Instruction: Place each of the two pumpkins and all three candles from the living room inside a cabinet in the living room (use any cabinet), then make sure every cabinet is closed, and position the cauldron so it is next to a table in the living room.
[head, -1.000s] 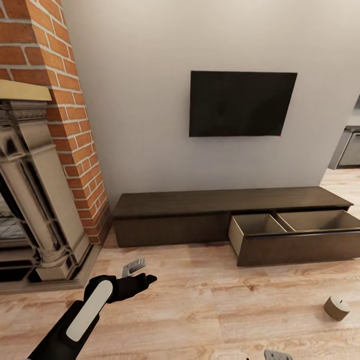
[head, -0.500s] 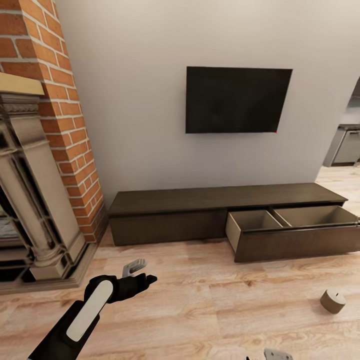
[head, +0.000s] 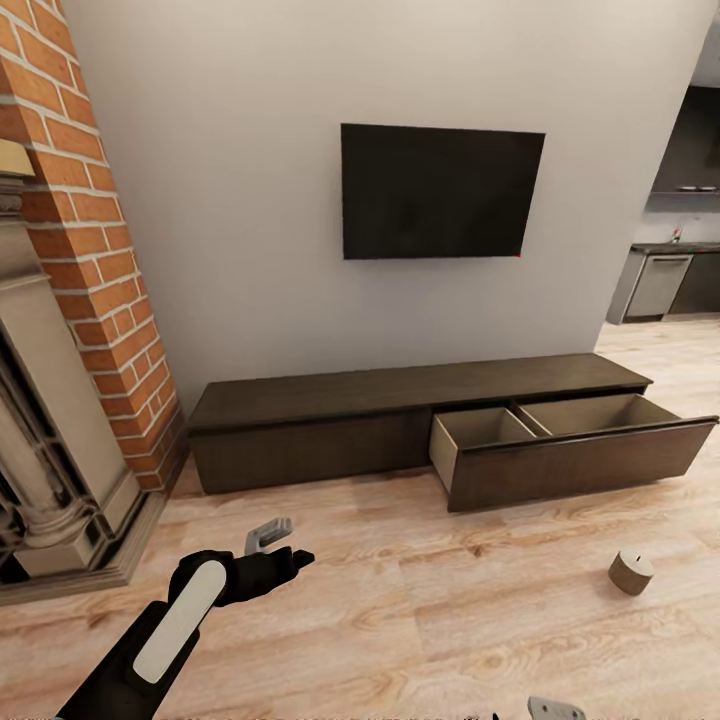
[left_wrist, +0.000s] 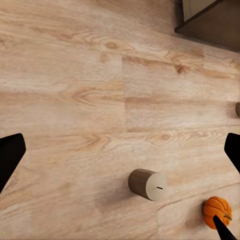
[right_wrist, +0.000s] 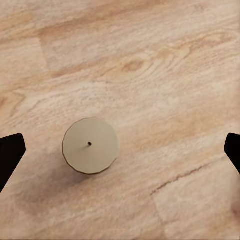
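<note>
Nearby, the left gripper (head: 283, 541) hovers over the floor (head: 400, 620), fingers spread wide and empty. A candle (head: 631, 572) stands on the boards to the right; a pumpkin (left_wrist: 217, 212) lies near another. Beyond, the cabinet (head: 320, 425) has its right drawer (head: 575, 465) pulled out. Right fingers spread, empty, above a candle (right_wrist: 90, 145).

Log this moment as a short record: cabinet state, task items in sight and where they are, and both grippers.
cabinet: low dark-brown unit against the wall under the TV
drawer: right one pulled open, pale inside, nothing seen in it
candles: one upright on the wood floor in front of the open drawer; one on the floor under the right gripper
pumpkin: on the floor, near a candle standing upright
left gripper: open, empty, above the floor
right gripper: open, empty
</note>
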